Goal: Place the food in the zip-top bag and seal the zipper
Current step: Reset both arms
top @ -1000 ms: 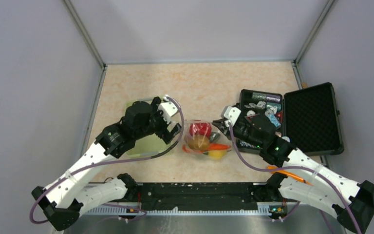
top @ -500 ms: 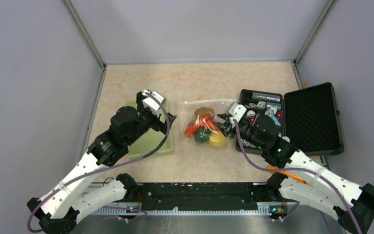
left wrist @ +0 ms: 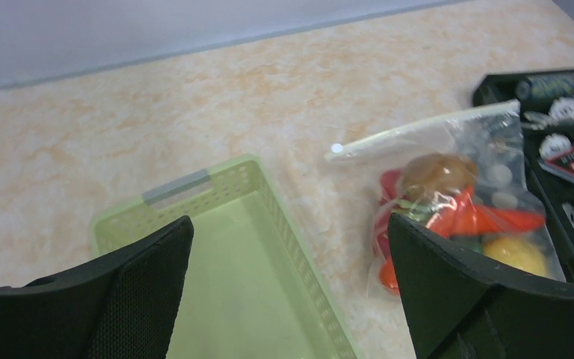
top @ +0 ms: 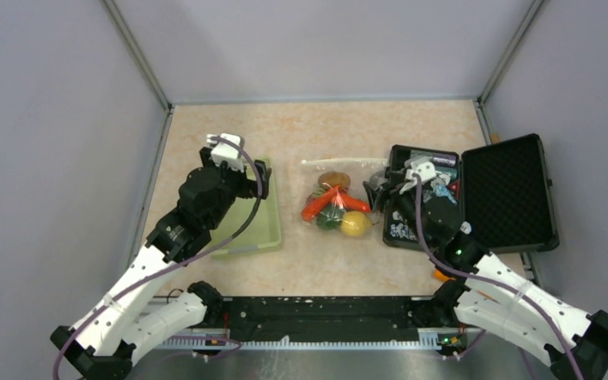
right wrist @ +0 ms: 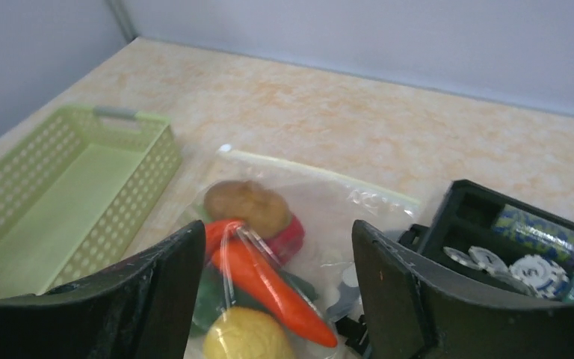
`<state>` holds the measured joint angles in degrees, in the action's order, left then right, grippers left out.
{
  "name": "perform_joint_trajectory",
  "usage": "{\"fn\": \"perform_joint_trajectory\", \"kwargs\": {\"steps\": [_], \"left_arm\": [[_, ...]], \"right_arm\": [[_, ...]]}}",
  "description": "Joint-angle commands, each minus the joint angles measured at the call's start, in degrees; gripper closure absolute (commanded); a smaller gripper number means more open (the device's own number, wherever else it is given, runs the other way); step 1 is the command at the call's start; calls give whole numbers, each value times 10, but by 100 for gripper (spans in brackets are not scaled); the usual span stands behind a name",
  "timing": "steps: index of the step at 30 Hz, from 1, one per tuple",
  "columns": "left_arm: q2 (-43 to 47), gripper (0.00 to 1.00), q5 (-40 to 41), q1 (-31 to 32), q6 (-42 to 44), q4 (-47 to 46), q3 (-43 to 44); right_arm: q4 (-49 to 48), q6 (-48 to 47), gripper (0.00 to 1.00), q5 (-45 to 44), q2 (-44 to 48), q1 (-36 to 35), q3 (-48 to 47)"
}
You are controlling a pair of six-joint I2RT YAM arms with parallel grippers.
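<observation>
The zip-top bag (top: pixel 328 170) lies flat on the table between my arms, with the food inside: a brown piece (right wrist: pixel 247 206), an orange carrot (right wrist: pixel 269 288), a yellow piece (right wrist: pixel 243 333), and red and dark green pieces. The zipper (top: pixel 336 163) runs straight along the bag's far edge, and also shows in the left wrist view as a whitish strip, the zipper (left wrist: pixel 418 133). My right gripper (top: pixel 378 192) hangs open just right of the bag, nothing between its fingers (right wrist: pixel 389 284). My left gripper (top: pixel 260 178) stands open above the green basket, left of the bag.
A pale green plastic basket (top: pixel 265 233) sits left of the bag with nothing in it. An open black case (top: pixel 507 194) holding shiny packets stands at the right, its near-left corner touching the bag's right side. Grey walls close the table's back and sides.
The bag went from bunched up between both grippers to lying flat on the table. My right gripper opened and drew back right. My left arm swung back over the basket.
</observation>
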<state>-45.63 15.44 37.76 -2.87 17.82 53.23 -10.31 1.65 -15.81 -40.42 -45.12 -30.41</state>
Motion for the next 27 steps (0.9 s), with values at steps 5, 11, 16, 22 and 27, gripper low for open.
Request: {"fn": "perform_joint_trajectory", "kwargs": {"steps": [5,11,16,22,27], "left_arm": [[-18,1,67,-115,-185,0,-1],[-5,1,80,-125,-307,29,-17],[2,1,149,-125,-346,58,-20],[-7,1,219,-124,-371,96,-8],[-24,1,229,-124,-368,110,11]], "right_arm": [[146,264,25,18,-40,170,-61],[175,280,23,65,-57,196,-73],[160,312,23,85,-28,196,-41],[150,325,23,63,11,196,-11],[158,305,23,60,9,196,-22]]}}
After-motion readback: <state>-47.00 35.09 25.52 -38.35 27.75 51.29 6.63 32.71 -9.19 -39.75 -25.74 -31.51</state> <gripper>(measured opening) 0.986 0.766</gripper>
